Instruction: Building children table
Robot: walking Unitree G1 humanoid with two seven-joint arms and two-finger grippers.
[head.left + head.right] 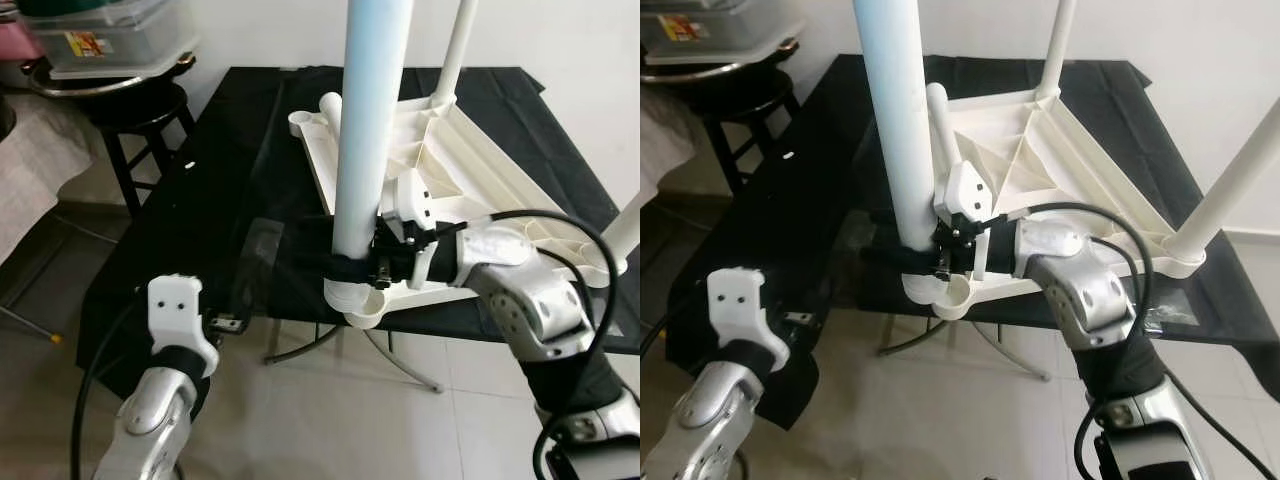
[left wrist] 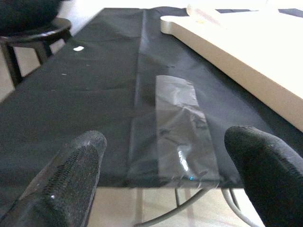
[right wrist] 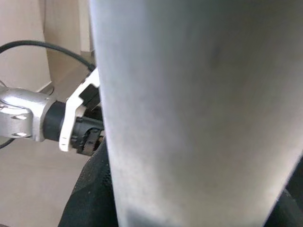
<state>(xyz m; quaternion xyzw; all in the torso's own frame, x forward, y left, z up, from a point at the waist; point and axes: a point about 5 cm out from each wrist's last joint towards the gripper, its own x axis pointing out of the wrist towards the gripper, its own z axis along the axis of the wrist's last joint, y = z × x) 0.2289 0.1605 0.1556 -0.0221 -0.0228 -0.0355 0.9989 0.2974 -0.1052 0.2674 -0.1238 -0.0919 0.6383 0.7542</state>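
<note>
A white children's table top [image 1: 470,165] lies upside down on a black-covered table [image 1: 225,180]. Its legs stand upward: a near-left leg [image 1: 365,150], a back leg [image 1: 455,50] and a right leg [image 1: 625,235]. My right gripper [image 1: 350,268] is shut around the base of the near-left leg, just above its corner socket. The same leg [image 3: 189,113] looms close in the right wrist view. My left gripper [image 2: 165,179] hovers open at the black table's front edge, left of the white top, its fingers [image 2: 71,179] spread wide with nothing between them.
A black stool [image 1: 140,110] bearing a clear plastic box [image 1: 110,40] stands at the back left. A strip of clear tape [image 2: 182,123] lies on the black cover near the front edge. Tiled floor [image 1: 330,410] shows below the table.
</note>
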